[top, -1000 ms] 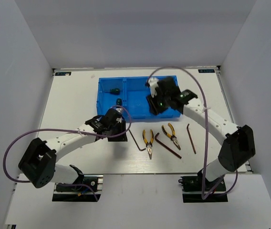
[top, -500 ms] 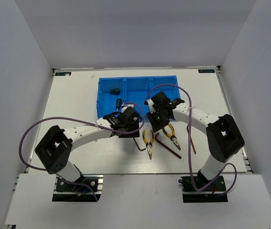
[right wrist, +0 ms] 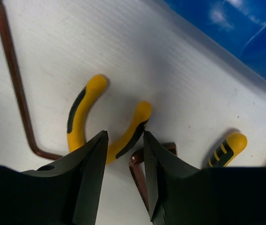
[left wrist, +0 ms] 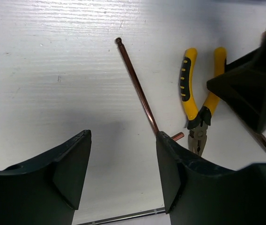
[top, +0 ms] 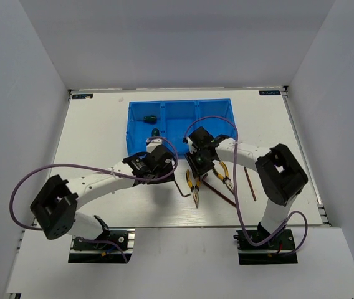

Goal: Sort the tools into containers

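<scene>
TWO ARMS CLOSE IN ON THE REMAINING TOOLS. We see the right gripper (right wrist: 122, 134), which a second ago hung over the bin (top: 177, 102), now down at the table (top: 96, 156) in front of it. Its jaws are narrow but apart, with one handle of the pliers (right wrist: 84, 111) showing in the gap, not yet pinched. The left gripper (left wrist: 121, 137) hangs over the table on the left and has spread its jaws wide. It holds nothing, and a hex key (left wrist: 137, 86) runs across the table just beside one finger.

Two screwdrivers (top: 150, 118) already lie in the bin's left compartment; we see no tool in the other two. The second pliers (top: 224, 177) and the other hex keys (top: 250, 180) lie on the table outside the bin, near the right gripper.

We judge that the sorting has turned from screwdrivers to what is left. The right arm lines up for the pliers and the left for the key, and the two grippers are close enough to crowd each other.
</scene>
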Robot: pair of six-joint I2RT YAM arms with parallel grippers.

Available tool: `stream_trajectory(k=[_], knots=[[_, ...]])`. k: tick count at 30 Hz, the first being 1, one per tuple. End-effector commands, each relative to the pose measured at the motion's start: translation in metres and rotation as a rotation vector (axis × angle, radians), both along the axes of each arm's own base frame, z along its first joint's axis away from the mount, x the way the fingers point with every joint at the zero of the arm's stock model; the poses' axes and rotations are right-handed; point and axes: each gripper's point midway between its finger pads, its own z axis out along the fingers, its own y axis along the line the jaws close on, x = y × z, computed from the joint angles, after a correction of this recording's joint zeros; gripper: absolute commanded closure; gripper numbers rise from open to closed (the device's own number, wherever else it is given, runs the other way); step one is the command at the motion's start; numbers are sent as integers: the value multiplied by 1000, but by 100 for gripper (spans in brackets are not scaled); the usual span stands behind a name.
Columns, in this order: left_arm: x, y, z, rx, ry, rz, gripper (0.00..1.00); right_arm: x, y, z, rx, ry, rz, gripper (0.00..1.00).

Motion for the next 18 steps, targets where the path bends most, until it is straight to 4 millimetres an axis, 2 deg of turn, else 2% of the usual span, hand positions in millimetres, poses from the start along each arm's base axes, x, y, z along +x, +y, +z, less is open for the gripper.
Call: stream_trajectory(k=[1, 3, 6, 7, 9, 10, 11, 13, 16, 17, 18], knots=[[-2, 8, 11, -30, -40, 46, 32, 12, -1, -8, -51, -74, -38, 57], [-3, 10, 11, -31, -41, 46, 32, 11, -4, -17, -88, -80, -39, 57], [-1, 7, 10, -38, -46, 46, 33, 9, -7, -26, -114, -76, -43, 64], [-1, 7, 7, -31, -41, 46, 33, 8, -8, -26, -113, -71, -41, 75], [-1, 8, 1, -16, -28, 46, 33, 5, -6, -23, -100, -63, -36, 88], [0, 2, 0, -18, -30, 37, 33, 6, -3, -13, -77, -67, -38, 100], [-1, 1, 0, -23, -24, 32, 33, 1, -2, -10, -64, -38, -28, 100], [1, -3, -1, -36, -27, 40, 33, -2, 10, 20, 8, -13, 8, 100], [1, -3, -3, -38, -29, 40, 34, 1, 27, 64, 119, -47, 54, 100], [-2, -2, -6, -36, -18, 36, 34, 8, 34, 86, 148, -87, 81, 100], [0, -5, -5, -47, -26, 35, 34, 11, 38, 94, 166, -102, 92, 100]])
